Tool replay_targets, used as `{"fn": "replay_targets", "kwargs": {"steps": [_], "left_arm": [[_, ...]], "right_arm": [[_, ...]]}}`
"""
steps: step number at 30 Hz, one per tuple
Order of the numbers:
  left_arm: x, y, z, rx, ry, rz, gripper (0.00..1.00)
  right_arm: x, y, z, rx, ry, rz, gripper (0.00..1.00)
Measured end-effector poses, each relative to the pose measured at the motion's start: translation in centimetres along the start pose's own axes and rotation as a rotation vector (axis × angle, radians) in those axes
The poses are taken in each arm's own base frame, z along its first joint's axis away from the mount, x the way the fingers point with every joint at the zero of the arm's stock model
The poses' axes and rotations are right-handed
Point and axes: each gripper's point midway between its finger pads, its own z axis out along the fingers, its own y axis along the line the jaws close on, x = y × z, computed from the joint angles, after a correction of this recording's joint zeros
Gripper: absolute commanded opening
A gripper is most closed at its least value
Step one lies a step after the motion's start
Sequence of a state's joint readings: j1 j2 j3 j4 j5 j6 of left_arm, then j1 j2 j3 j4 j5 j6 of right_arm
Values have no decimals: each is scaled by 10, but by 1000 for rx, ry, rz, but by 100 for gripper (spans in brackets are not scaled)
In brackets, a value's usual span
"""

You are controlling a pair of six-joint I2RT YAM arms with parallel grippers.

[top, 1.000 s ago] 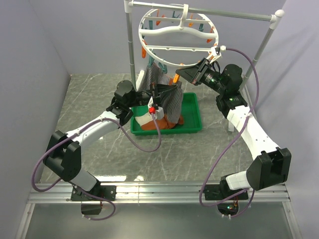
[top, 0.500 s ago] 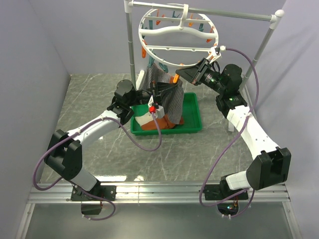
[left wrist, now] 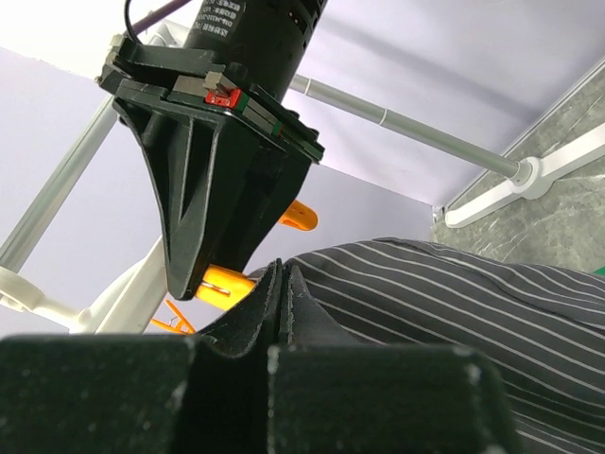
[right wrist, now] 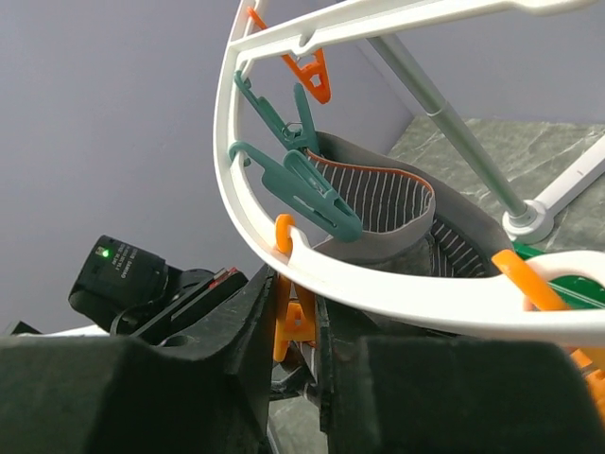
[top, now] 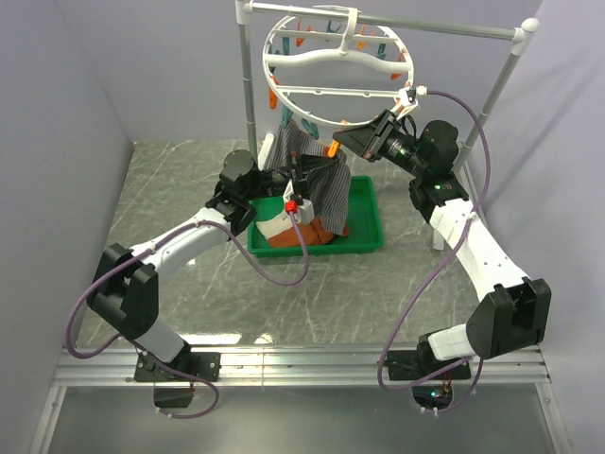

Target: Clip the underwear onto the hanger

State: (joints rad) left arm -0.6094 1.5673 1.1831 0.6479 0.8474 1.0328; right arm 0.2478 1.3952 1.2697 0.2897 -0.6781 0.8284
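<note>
The grey striped underwear (top: 317, 175) hangs below the white ring hanger (top: 340, 59), one corner held by a teal clothespin (right wrist: 301, 180). My left gripper (top: 301, 170) is shut on the waistband edge of the underwear (left wrist: 444, 293) and holds it up under the ring. My right gripper (top: 342, 144) is shut on an orange clothespin (right wrist: 293, 317) that hangs from the hanger's rim (right wrist: 397, 293). In the left wrist view the right gripper (left wrist: 213, 284) squeezes that orange clothespin (left wrist: 227, 280) just beside my closed fingers (left wrist: 284, 284).
A green tray (top: 364, 227) under the hanger holds an orange-rust garment and a white cloth (top: 269, 227). The white-and-grey tube rack (top: 506, 71) carries the hanger. Purple walls close in left, right and behind.
The left gripper has lifted the underwear edge slightly up and toward the right gripper. The right arm has stayed put on the orange clothespin.
</note>
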Motion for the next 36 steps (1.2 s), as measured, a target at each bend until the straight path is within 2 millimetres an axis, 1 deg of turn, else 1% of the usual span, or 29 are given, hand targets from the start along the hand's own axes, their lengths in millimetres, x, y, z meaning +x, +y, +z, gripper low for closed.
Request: {"fn": "replay_targets", "kwargs": {"steps": [1,2,7,8,10,15,18,23,24,25,27,29,30,32,33,35,36], "left_arm": [[0,0,0,0,0,0,0],[1,0,0,1,0,0,0],[1,-1,1,3,1,-2,0],[1,-2,1,3,1,-3,0],[2,-3,1,4,3,-2,0],[6,-3,2,5,9,19,0],[7,-3,3,4,10,30,0],[11,1,5,-3,15,49,0],[12,0,6,0,16,49,3],[12,-1,6,3,18,51,7],[14,-4,6,16,22,64,16],[16,-7,5,30,27,74,21],[17,-9,5,38,29,79,27],[18,-14,5,55,35,84,30],[19,-16,4,61,38,83,37],[22,-21,4,75,48,85,43],[23,-24,3,83,54,77,50]], "right_arm": [[0,0,0,0,0,1,26],[0,0,0,1,2,1,30],[0,2,0,-6,6,-1,39],[0,3,0,-9,8,-2,42],[0,3,0,-10,10,-6,45],[2,2,-1,-6,17,-3,46],[3,1,-1,-3,21,1,50],[5,-1,-1,4,29,7,62],[6,-1,-1,6,30,7,64],[6,-1,-1,8,31,8,69],[7,-3,-2,15,36,11,73],[9,-5,-3,26,43,16,74],[9,-7,-4,32,45,15,75],[8,-9,-6,46,46,12,75],[8,-11,-8,56,46,10,75],[8,-14,-11,72,46,6,77],[7,-15,-12,78,45,4,78]]}}
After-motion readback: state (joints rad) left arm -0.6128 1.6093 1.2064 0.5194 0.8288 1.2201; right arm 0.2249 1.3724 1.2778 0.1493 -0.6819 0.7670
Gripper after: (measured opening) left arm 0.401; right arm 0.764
